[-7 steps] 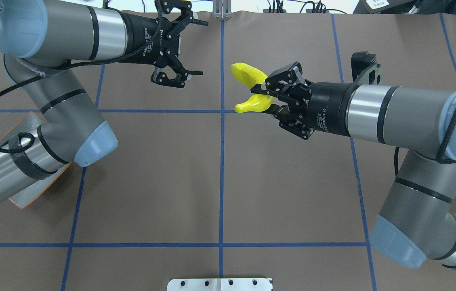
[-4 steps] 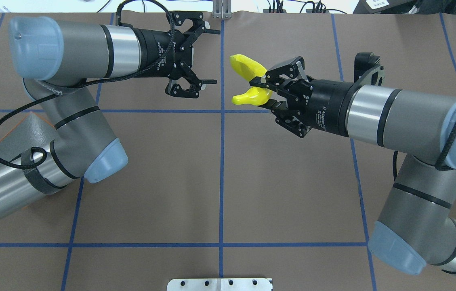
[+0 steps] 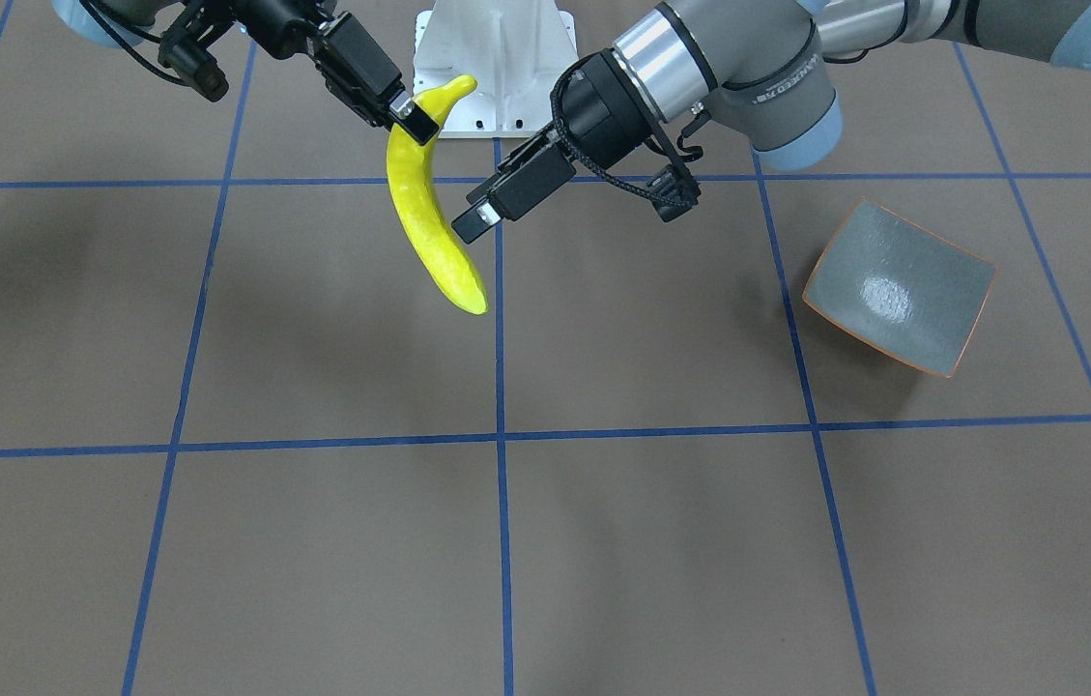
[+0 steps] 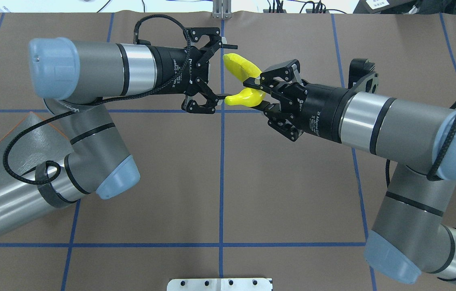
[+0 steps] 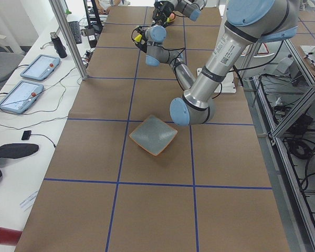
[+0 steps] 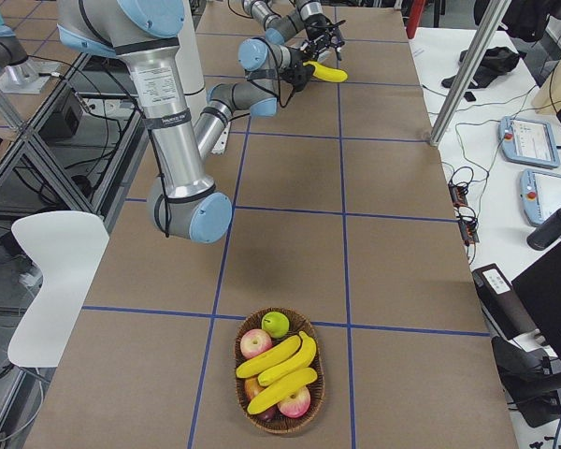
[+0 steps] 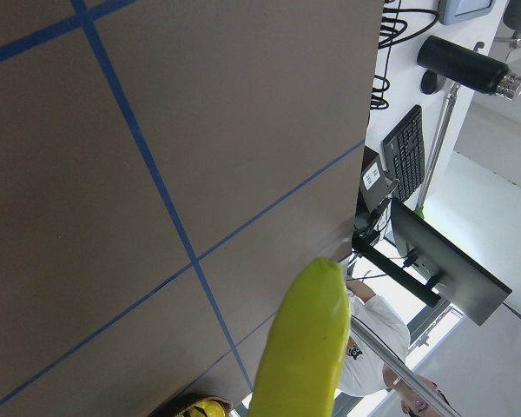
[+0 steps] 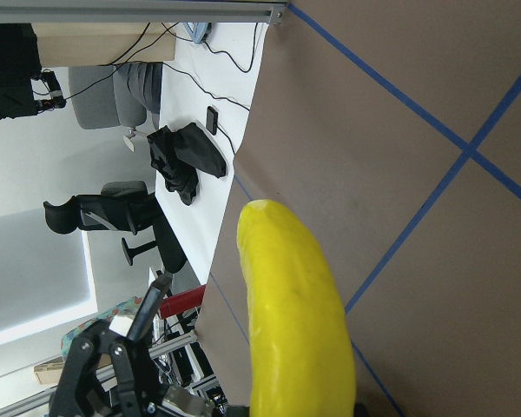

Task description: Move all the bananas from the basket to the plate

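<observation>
Three bright yellow curved bananas [image 6: 279, 367] are seen in the oval wicker basket [image 6: 318, 393] at the right end of the brown, blue-taped desk [image 6: 402, 281], packed in with red apples [image 6: 255, 342] and one green apple [image 6: 275, 324]. Farther along, above the desk's middle, a fourth yellow banana [image 4: 240, 68] is held clear of the surface, gripped near its stem end by the right end effector [image 4: 255, 93]. The left end effector [image 4: 228, 72] is spread wide with its tips just beside that banana — whether they touch it cannot be told. Farthest off, the squarish grey-blue plate with a thin orange rim [image 3: 932, 275] is set flat at the left end, well apart from both end effectors.
</observation>
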Available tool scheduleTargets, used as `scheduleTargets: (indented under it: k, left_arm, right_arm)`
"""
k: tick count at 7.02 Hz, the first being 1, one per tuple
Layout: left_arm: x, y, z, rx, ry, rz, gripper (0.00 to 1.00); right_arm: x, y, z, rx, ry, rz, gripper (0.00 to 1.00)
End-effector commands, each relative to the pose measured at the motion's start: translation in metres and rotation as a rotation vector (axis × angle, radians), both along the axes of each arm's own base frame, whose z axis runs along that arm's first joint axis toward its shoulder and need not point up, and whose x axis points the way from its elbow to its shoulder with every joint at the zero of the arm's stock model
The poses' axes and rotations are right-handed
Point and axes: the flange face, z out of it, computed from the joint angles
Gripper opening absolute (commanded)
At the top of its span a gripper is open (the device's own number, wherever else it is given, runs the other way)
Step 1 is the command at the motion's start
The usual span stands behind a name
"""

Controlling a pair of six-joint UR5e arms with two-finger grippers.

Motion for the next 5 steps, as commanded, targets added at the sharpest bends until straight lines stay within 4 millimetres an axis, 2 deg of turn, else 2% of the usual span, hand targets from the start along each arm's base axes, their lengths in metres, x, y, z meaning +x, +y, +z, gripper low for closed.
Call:
scheduleTargets:
  k: [1,5]
  left_arm:
    - [0.0060,0.0066,-0.0021,0.000,0.023,-0.008,0.99]
    - [0.0115,0.0076,-0.0089,0.005,0.030,-0.006,0.99]
  right_arm:
    - [-0.0005,0.0027,-0.0006,0.011,-0.020,-0.003,0.00]
    - [-0.0029,0.0057,-0.0010,0.011,-0.020,-0.012,0.00]
